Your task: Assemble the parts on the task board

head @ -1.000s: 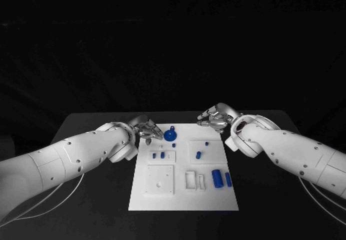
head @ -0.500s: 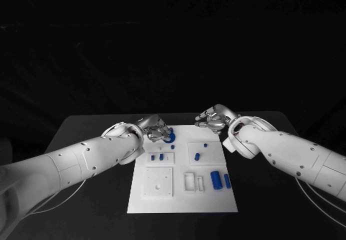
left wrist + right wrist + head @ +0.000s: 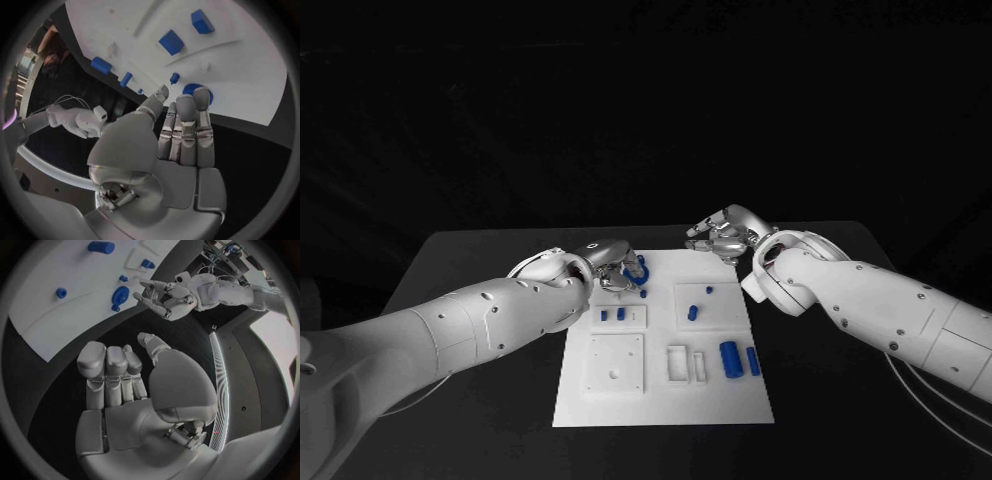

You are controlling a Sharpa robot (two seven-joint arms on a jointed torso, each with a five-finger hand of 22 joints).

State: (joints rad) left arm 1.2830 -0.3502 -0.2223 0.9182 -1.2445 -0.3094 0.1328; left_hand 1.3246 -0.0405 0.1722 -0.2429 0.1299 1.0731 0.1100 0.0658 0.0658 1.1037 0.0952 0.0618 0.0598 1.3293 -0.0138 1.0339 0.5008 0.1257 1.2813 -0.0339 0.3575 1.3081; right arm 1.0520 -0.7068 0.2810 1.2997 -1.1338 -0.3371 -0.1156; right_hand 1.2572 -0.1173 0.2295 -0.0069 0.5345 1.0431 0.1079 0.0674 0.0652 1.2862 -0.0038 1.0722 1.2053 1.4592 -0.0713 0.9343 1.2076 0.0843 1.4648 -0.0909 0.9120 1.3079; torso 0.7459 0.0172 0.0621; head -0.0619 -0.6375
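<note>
The task board (image 3: 668, 390) lies in the middle of the black table (image 3: 473, 255). A round blue part (image 3: 636, 270) with a small tab lies at the board's far left corner, directly under the fingertips of the left hand (image 3: 609, 262). In the left wrist view the same part (image 3: 199, 91) shows just beyond the extended fingers (image 3: 185, 120); whether they touch it cannot be told. The fingers lie side by side and nearly straight, the thumb is set apart, and nothing is held in the palm. Just nearer than the left hand, two short blue pegs (image 3: 610, 314) stand on an oblong white plate on the board. Toward the right hand from there, a blue pin (image 3: 694, 313) and a small blue stud (image 3: 711, 290) sit on a second plate. At the board's near side, well apart from both hands, a large blue cylinder (image 3: 730, 357) and a thinner blue bar (image 3: 754, 362) lie side by side, next to a white slotted block (image 3: 681, 363). The right hand (image 3: 720, 235) hovers beyond the board's far right corner, over the table. In the right wrist view its fingers (image 3: 107, 369) are extended and close together, the thumb apart, holding nothing.
</note>
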